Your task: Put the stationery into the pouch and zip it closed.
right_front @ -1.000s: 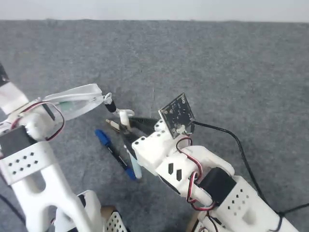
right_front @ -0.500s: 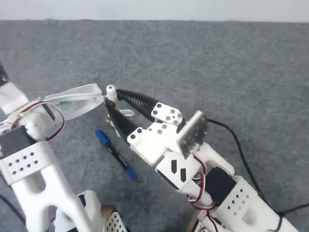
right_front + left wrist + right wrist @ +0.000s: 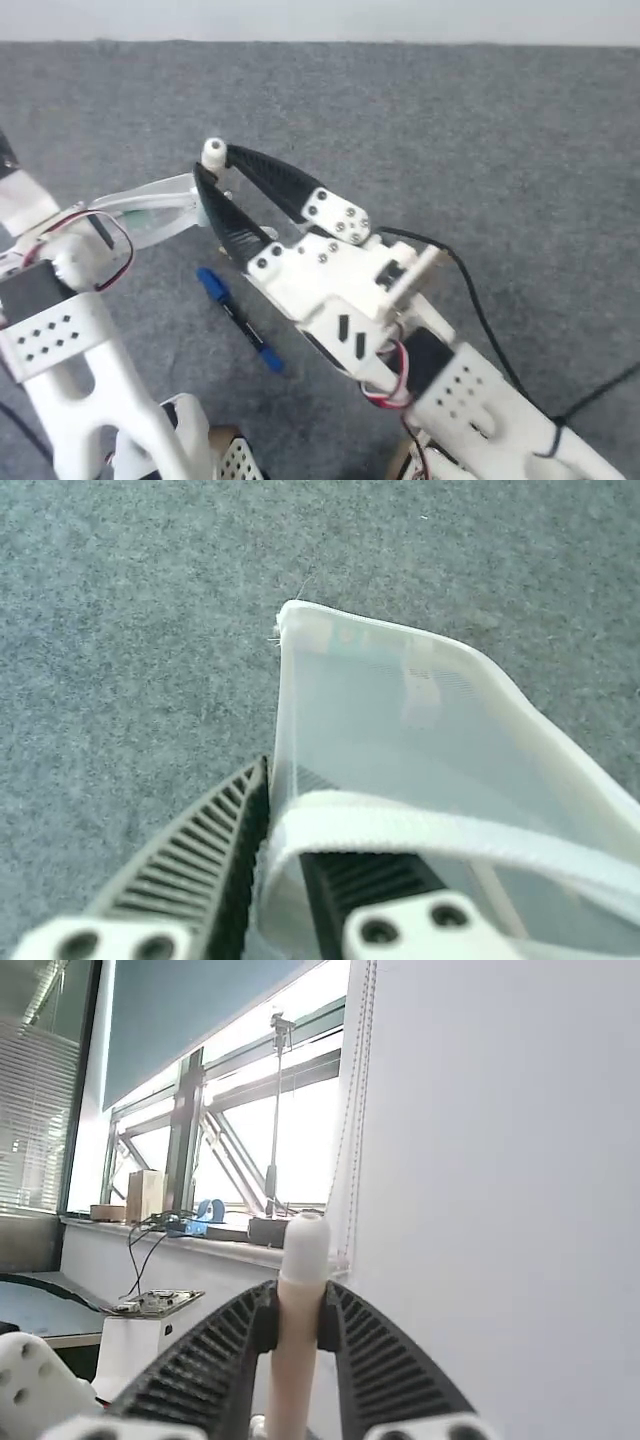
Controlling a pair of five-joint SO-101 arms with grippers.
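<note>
Grey, felt-like surface with one blue pen lying on it.
The pen lies flat and diagonal, with its thick capped end toward the far side and its thin end toward the near edge; all around the pen is the same rough grey cloth.

The right gripper hides most of the white pen, and the pouch runs past the left wrist view's edge.
</note>
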